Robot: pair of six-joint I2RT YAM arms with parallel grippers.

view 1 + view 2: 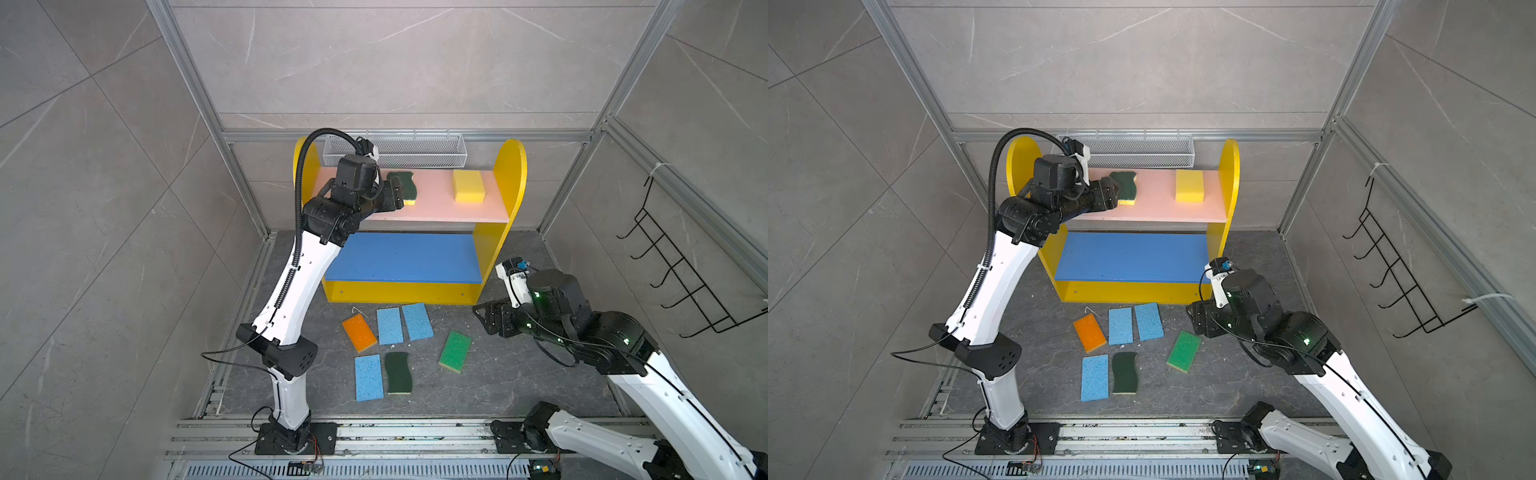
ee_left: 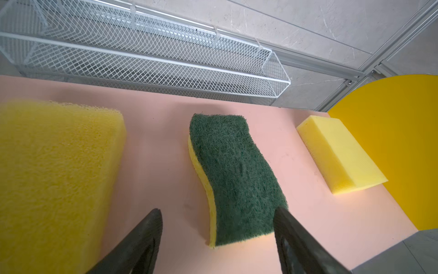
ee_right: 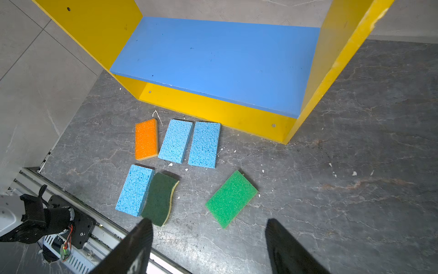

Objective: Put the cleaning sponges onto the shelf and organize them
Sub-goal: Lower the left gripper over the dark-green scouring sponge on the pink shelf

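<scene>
wavy dark-green scourer [image 2: 234, 175] is laid flat on pink upper board [image 2: 161, 147], spaced left of thick yellow block [image 2: 339, 154] for order; left gripper [image 2: 217, 210] and right gripper [image 3: 209, 220] are spread wide, nothing held

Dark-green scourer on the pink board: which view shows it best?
Left wrist view: the scourer lies close, nearly whole, wavy outline clear. In both top views the left pincer hides one edge. Right wrist view misses it.

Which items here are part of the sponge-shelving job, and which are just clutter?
Job: shelf; on it, dark-green scourer, yellow blocks; still loose, orange-topped sponge, three light-blue sponges, second scourer, bright-green sponge.
Clutter: white mesh basket, black hook rack.
</scene>
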